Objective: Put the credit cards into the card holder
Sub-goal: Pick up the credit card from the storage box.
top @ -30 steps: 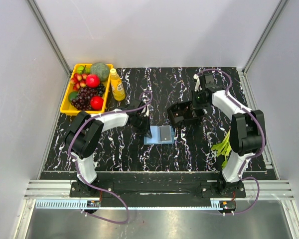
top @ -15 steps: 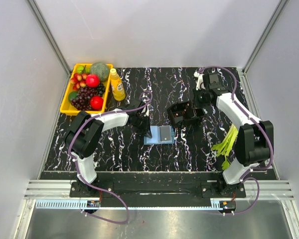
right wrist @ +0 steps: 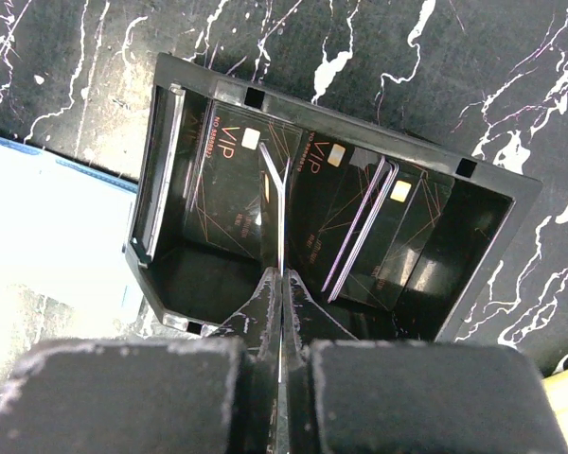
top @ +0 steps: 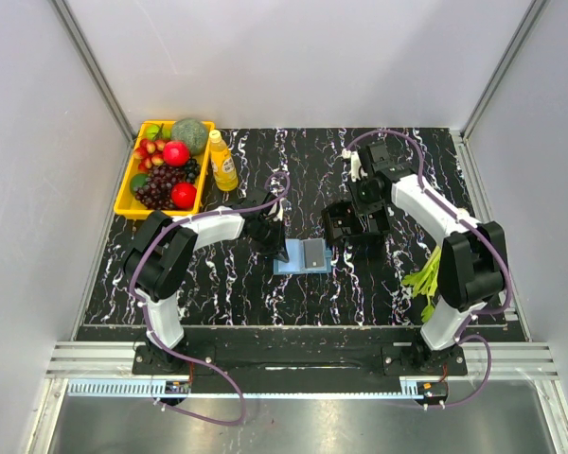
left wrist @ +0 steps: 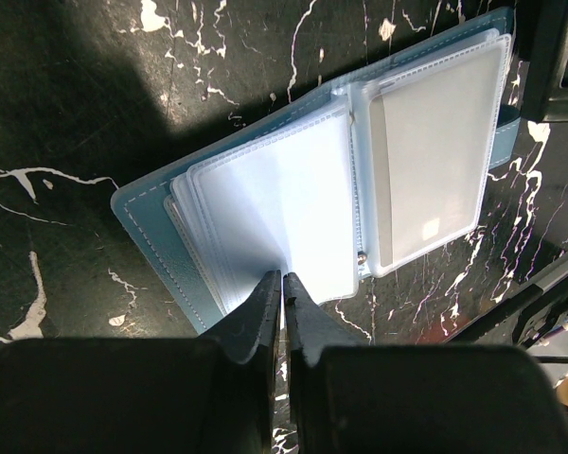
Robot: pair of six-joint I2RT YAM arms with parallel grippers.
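The small blue folding card holder (left wrist: 147, 222) lies open on the black marbled table (left wrist: 76, 95), just beside the black open-topped plastic box (right wrist: 360, 128). The left gripper (left wrist: 282, 284) has its jaws almost together, pinching the edge of a clear plastic sleeve (left wrist: 275, 199), probably to steady the pages for loading. One grey card (left wrist: 426, 161) sits in the right-hand sleeve. The right gripper (right wrist: 281, 284) is clamped tight on a thin dark credit card (right wrist: 277, 203), held edge-on at the box, where several more dark cards (right wrist: 360, 241) stand leaning.
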